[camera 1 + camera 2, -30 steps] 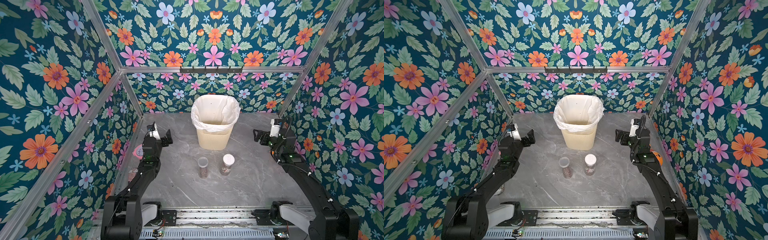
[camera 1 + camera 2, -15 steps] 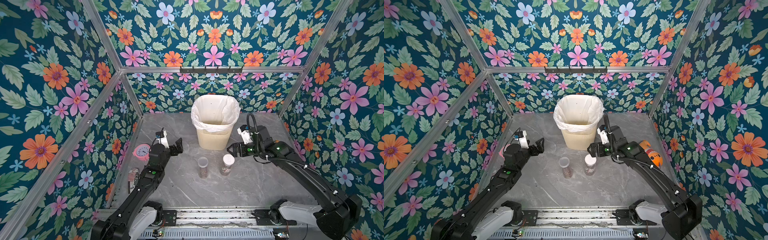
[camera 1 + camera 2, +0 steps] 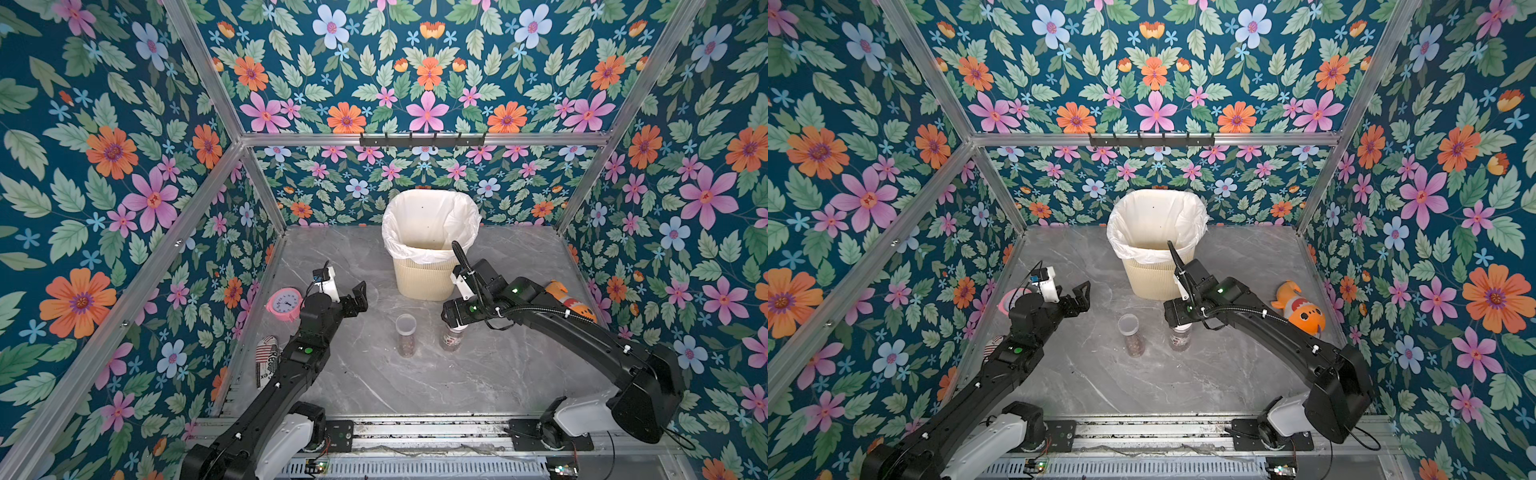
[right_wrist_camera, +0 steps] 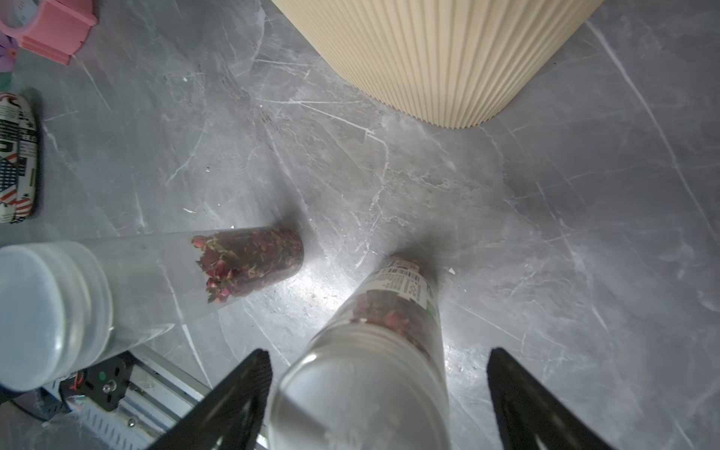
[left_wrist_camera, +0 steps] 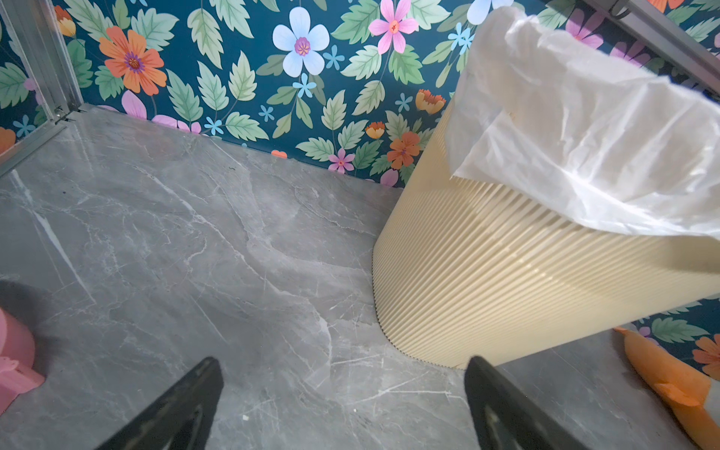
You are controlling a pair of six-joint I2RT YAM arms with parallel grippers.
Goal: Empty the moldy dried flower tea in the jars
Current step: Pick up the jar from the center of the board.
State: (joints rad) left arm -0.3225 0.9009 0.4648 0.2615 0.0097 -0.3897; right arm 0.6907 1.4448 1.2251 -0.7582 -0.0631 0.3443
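Two clear jars stand side by side mid-table, both holding reddish-brown moldy dried flower tea in their lower part. The narrower jar has a clear lid. The wider, labelled jar has a white lid, and my right gripper hangs right over it. In the right wrist view the right gripper is open. Its fingers straddle that jar's lid, with a clear gap on one side. My left gripper is open and empty above the table, left of the jars.
A cream ribbed bin lined with a white bag stands behind the jars. A pink clock and a printed case lie by the left wall. An orange toy fish lies at the right.
My right gripper has come down and forward from beside the bin onto the white-lidded jar's top, and its jaws have narrowed. The left gripper has edged slightly toward the middle.
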